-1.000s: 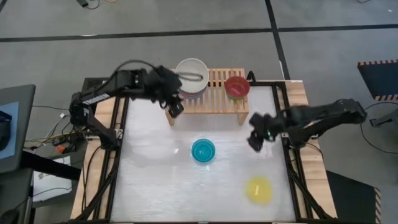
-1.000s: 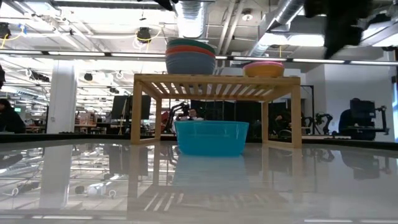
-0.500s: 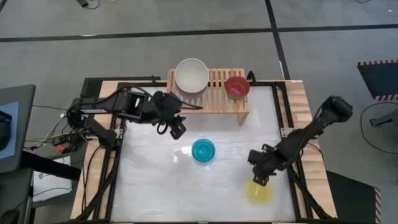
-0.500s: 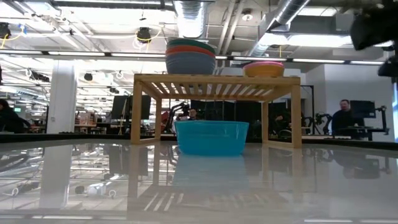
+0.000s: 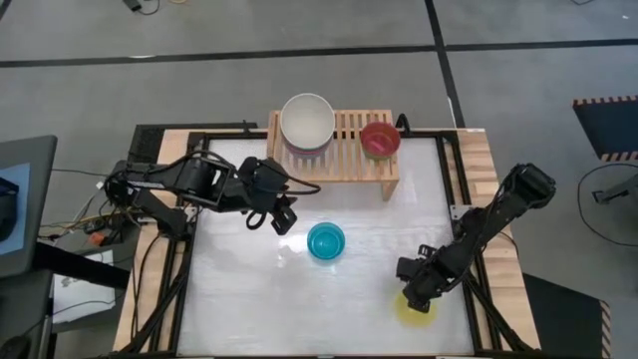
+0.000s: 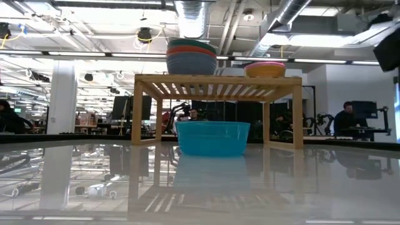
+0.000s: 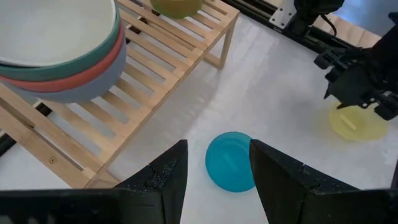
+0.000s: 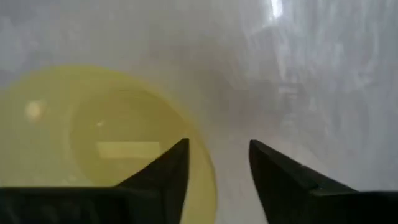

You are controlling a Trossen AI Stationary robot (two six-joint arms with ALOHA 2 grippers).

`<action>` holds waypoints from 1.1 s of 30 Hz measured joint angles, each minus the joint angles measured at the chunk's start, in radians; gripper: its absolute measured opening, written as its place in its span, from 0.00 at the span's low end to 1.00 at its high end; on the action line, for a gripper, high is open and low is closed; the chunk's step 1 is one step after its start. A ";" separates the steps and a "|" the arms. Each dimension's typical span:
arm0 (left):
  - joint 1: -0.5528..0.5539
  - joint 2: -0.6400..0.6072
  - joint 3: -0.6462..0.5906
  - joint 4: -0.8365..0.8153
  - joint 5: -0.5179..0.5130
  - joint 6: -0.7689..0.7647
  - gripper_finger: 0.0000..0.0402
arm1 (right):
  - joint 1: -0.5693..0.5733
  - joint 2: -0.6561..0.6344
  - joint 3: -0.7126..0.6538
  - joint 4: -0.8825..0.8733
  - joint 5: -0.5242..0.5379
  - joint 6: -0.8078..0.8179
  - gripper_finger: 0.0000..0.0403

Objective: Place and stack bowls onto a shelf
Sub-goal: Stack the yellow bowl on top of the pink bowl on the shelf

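The light-wood shelf (image 5: 339,160) stands at the table's far edge. On it are a stack of larger bowls with the cream-white one on top (image 5: 307,121) and a magenta bowl (image 5: 380,139) on a lime one (image 6: 265,71). A cyan bowl (image 5: 325,240) sits on the table in front of the shelf. A yellow bowl (image 5: 417,308) sits near the front right. My left gripper (image 5: 282,217) is open and empty, left of the cyan bowl (image 7: 230,160). My right gripper (image 5: 414,290) is open, low over the yellow bowl's rim. My right gripper comes from above, pointing nearly straight down, with one finger (image 8: 163,177) over the inside of the yellow bowl and the other (image 8: 280,177) outside its rim (image 8: 208,177). I cannot tell whether a finger touches the bowl. The bowl rests on the table.
The shelf's legs (image 5: 389,189) stand on the far part of the table. There is bare table between the cyan bowl and the near edge (image 5: 299,319). People and benches show in the room behind, in the low view.
My right gripper has gone from beside the shelf's right leg toward the table's near edge and down to the yellow bowl. My left gripper has drawn away from the shelf toward the near edge, closer to the cyan bowl. No bowl has moved.
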 joint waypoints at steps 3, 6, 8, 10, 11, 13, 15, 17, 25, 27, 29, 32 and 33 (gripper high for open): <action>-0.005 0.000 0.000 0.000 -0.004 -0.002 0.39 | -0.001 0.020 0.000 -0.010 0.000 0.000 0.32; -0.011 0.000 0.000 -0.004 -0.006 -0.002 0.39 | -0.013 0.023 0.000 -0.011 -0.023 -0.009 0.13; -0.012 0.000 0.000 -0.007 -0.006 -0.002 0.39 | -0.023 0.004 0.000 -0.008 -0.032 -0.024 0.05; -0.012 0.000 0.000 -0.011 -0.006 -0.002 0.39 | -0.042 -0.023 0.000 -0.011 -0.031 -0.031 0.06; -0.012 0.000 0.000 -0.011 -0.006 0.000 0.39 | -0.056 -0.041 0.000 -0.015 -0.029 -0.031 0.07; -0.012 0.000 0.000 -0.011 -0.006 0.005 0.39 | -0.092 -0.085 0.000 -0.024 -0.013 -0.040 0.07; -0.012 0.000 0.000 -0.010 -0.006 0.008 0.39 | -0.136 -0.129 0.000 -0.030 0.025 -0.076 0.06; -0.008 0.009 0.001 -0.002 -0.005 0.011 0.39 | -0.202 -0.174 0.000 -0.037 0.063 -0.128 0.06; 0.009 0.068 0.000 0.034 0.080 0.069 0.39 | -0.558 -0.324 0.104 -0.042 0.155 -0.396 0.06; 0.014 0.082 0.000 0.040 0.099 0.072 0.39 | -0.647 -0.348 0.159 -0.051 0.172 -0.478 0.06; 0.014 0.089 0.000 0.035 0.112 0.073 0.39 | -0.736 -0.354 0.224 -0.060 0.204 -0.552 0.06; 0.014 0.099 0.000 0.037 0.121 0.072 0.39 | -0.864 -0.357 0.315 -0.089 0.242 -0.662 0.06; 0.014 0.101 0.000 0.033 0.121 0.070 0.39 | -0.906 -0.352 0.348 -0.084 0.251 -0.690 0.06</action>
